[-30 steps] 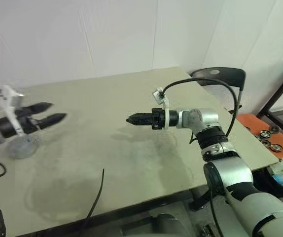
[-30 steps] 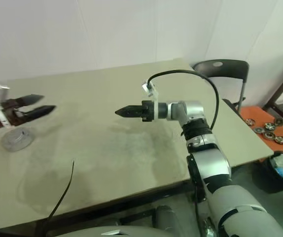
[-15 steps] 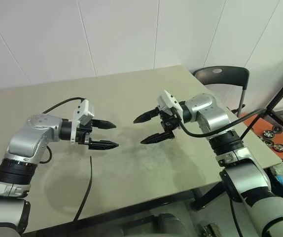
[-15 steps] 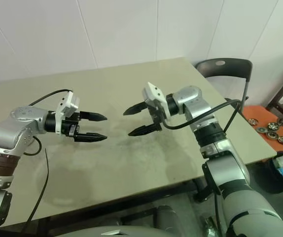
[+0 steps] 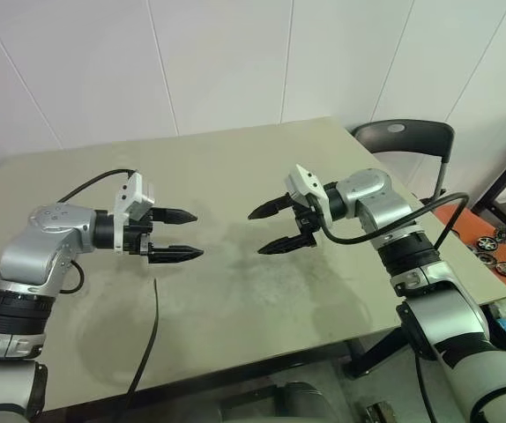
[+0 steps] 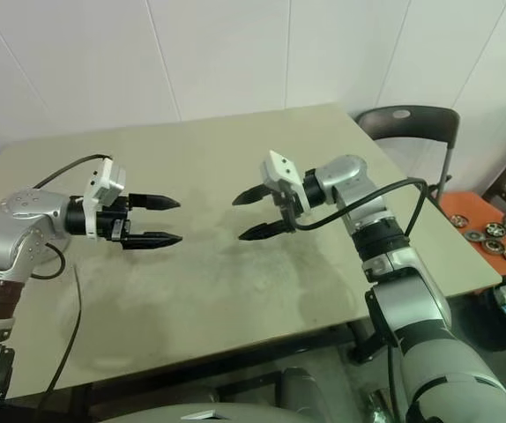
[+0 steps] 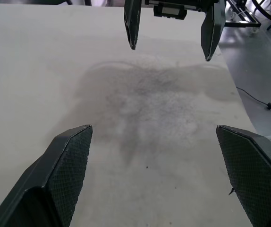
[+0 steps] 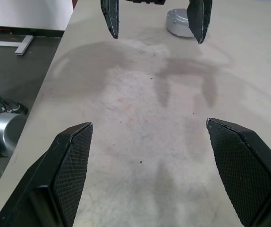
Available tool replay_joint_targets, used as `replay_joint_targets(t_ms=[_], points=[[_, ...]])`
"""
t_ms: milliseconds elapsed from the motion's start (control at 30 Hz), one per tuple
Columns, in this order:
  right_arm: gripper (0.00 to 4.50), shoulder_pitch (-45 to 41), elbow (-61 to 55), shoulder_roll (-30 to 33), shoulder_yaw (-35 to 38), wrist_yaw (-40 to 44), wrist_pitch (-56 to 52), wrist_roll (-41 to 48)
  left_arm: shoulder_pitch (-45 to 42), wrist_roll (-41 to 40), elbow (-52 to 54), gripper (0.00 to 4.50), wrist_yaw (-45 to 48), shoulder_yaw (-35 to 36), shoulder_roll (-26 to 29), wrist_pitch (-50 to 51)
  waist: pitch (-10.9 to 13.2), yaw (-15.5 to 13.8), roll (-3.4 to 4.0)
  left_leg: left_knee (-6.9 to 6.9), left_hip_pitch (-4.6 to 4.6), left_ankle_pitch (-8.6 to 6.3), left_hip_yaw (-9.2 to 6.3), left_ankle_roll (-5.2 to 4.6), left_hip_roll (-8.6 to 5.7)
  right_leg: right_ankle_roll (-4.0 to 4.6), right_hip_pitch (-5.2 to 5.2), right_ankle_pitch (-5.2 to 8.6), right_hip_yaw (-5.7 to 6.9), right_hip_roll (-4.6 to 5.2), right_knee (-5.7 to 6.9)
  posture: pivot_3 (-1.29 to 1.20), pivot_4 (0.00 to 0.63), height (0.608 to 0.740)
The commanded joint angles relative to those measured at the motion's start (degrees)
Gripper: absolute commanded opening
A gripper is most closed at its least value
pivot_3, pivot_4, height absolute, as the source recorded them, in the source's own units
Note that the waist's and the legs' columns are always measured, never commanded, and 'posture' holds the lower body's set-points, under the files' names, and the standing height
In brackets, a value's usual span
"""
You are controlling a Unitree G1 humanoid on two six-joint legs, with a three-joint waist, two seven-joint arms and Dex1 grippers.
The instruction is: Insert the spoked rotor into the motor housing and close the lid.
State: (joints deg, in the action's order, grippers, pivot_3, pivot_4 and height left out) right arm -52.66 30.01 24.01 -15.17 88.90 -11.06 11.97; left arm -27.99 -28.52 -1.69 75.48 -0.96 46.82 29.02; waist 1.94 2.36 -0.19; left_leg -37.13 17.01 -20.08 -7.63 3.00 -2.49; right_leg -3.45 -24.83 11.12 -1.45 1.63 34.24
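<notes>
My left gripper (image 5: 198,235) hovers open above the middle-left of the table (image 5: 235,167), its black fingers pointing right with nothing between them. Facing it, my right gripper (image 5: 255,233) is open too, pointing left and empty, a short gap from the left one. The left wrist view looks past my left gripper (image 7: 153,127) at the right gripper (image 7: 171,53) over bare tabletop. In the right wrist view a round silvery part (image 8: 179,22) lies on the table behind the left gripper (image 8: 157,39); I cannot tell whether it is the motor housing or the lid. Spoked rotors lie on the orange surface beyond the table's right edge.
A black chair (image 5: 405,137) stands at the table's far right corner. Beyond the right edge, an orange surface (image 6: 478,216) carries several small dark round parts (image 6: 491,238). A black cable (image 5: 147,344) sticks up in front of the table's near edge.
The view has shifted. My left arm has swung right toward the table's middle. My right wrist has rolled, so its two fingers now show spread apart. Both grippers stay open.
</notes>
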Motion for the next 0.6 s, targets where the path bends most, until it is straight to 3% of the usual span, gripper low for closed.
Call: replay_joint_targets(t_ms=[33, 600], points=[[4.04, -1.0, -1.4, 0.5, 1.4, -0.9, -0.3, 0.3, -2.7, -0.1, -0.4, 4.46, 0.6, 1.6, 0.8, -1.0, 0.0, 0.0, 0.00, 0.00, 0.00, 0.00, 0.00, 0.00, 0.00, 0.00, 0.00, 0.00, 0.00, 0.00, 0.00, 0.00, 0.000, 0.740], [4.04, -0.2, -3.9, 1.7, 1.6, -3.0, -3.8, 1.1, -5.2, 0.6, -1.9, 4.46, 0.1, 0.8, -1.1, -1.2, 0.0, 0.1, 0.00, -0.02, -0.01, 0.00, 0.01, 0.00, 0.00, 0.02, 0.00, -0.01, 0.00, 0.00, 0.02, 0.00, 0.000, 0.740]])
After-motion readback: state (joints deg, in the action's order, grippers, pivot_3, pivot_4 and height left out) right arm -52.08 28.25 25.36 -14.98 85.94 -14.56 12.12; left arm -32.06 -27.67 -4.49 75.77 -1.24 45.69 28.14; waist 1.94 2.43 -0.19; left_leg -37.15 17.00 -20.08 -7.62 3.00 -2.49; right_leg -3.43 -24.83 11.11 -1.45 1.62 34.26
